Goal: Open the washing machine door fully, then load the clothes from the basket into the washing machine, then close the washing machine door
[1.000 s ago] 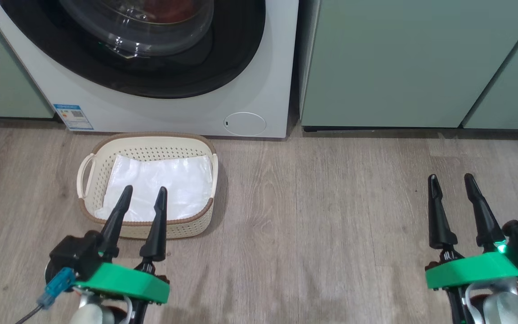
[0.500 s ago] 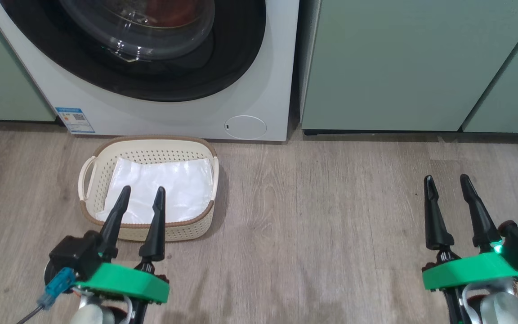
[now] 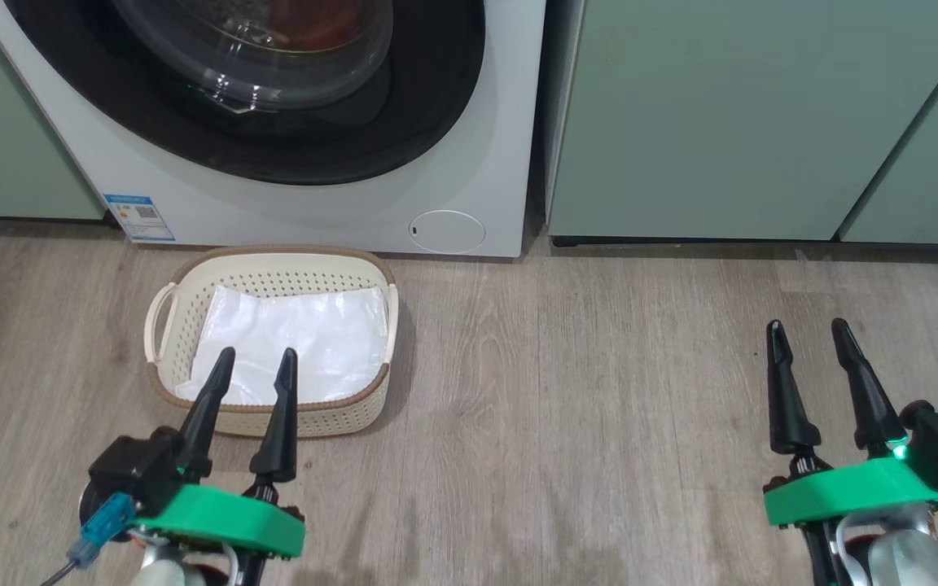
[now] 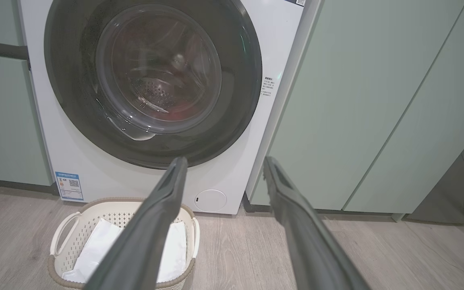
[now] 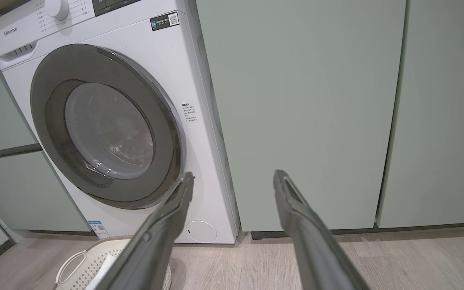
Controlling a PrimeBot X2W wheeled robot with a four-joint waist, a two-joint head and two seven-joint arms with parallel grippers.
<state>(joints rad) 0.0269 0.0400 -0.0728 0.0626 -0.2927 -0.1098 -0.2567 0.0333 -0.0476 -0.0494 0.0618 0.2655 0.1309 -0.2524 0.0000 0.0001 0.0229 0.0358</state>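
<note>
You had the left gripper (image 3: 258, 353) low over the near rim of the cream oval perforated plastic basket (image 3: 273, 256), its two dark fingers spread apart and empty. Your right gripper (image 3: 807, 325) hung over the grey wood-look floor (image 3: 558, 391) well to the right, fingers likewise apart, holding nothing. The basket stood just before the white front-loading washing machine (image 3: 339, 216) and held a white plastic-like sheet (image 3: 298, 342). The round door with a glossy black rim and clear glass bowl (image 3: 404, 138) sat shut. The red fabric garment (image 3: 314, 20) showed behind its glass.
</note>
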